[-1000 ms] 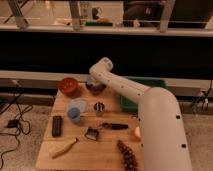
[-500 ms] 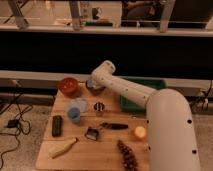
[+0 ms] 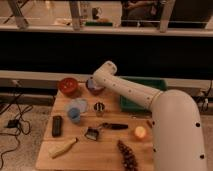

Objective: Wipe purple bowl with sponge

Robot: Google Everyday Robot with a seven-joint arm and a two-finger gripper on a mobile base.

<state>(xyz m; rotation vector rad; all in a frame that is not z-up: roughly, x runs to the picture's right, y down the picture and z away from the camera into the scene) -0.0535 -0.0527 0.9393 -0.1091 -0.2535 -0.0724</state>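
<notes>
The arm has moved a little across the table (image 3: 111,151) since a second ago. Its hand (image 3: 98,83), fingers pressed together, hangs over the purple bowl (image 3: 91,89) at the back edge, beside the red bowl (image 3: 68,86).

The white arm (image 3: 131,92) is reaching from the table's right side toward its far edge, and the gripper (image 3: 96,82) is hanging over the purple bowl (image 3: 93,90), its fingers pressed together. What lies between them is hidden. A reddish-brown bowl (image 3: 68,86) is sitting just left of the purple one at the far left corner. A green tray (image 3: 145,102) is lying behind the arm at the far right. Mid-table, a blue cup (image 3: 74,115) is standing against a pale bluish disc (image 3: 81,104), with a small metal cup (image 3: 99,108) beside them. An orange ball (image 3: 140,132) is resting near the right edge of the table (image 3: 107,149).
</notes>
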